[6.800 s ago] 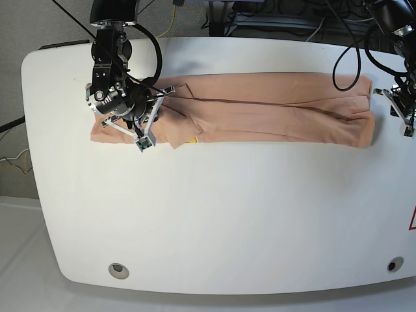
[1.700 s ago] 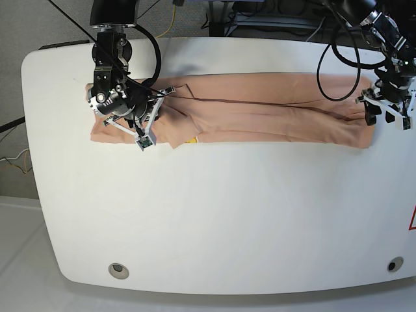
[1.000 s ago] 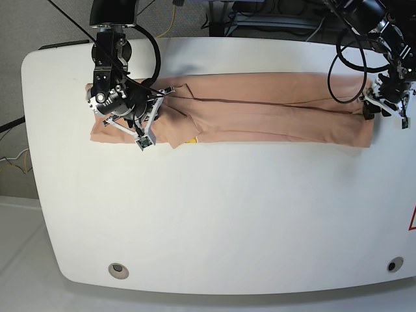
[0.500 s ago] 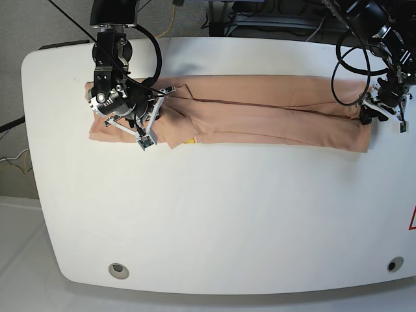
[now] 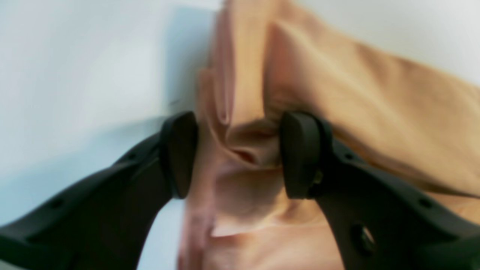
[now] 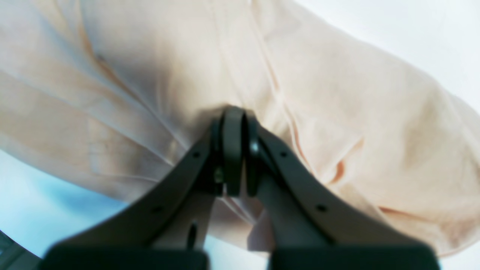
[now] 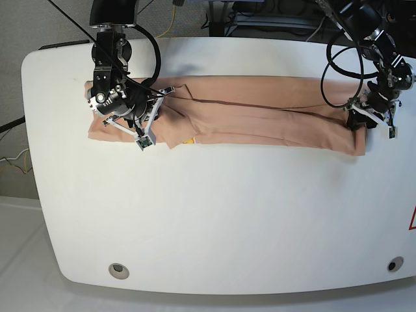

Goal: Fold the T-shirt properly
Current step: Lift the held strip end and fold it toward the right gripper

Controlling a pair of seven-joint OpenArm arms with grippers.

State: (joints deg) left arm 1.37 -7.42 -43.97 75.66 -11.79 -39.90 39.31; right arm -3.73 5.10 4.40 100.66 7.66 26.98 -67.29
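Two hands work one peach T-shirt stretched in a long band across the white counter.
The right hand is pinched together on cloth near the collar end; the left hand stands half open, its pads straddling bunched fabric at the opposite end.

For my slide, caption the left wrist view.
Open left gripper straddling a bunched edge of the T-shirt on the table.

A white table with rounded corners fills the base view, two round holes near its front edge. Behind it, cables hang over grey carpet; a pale floor lies below.
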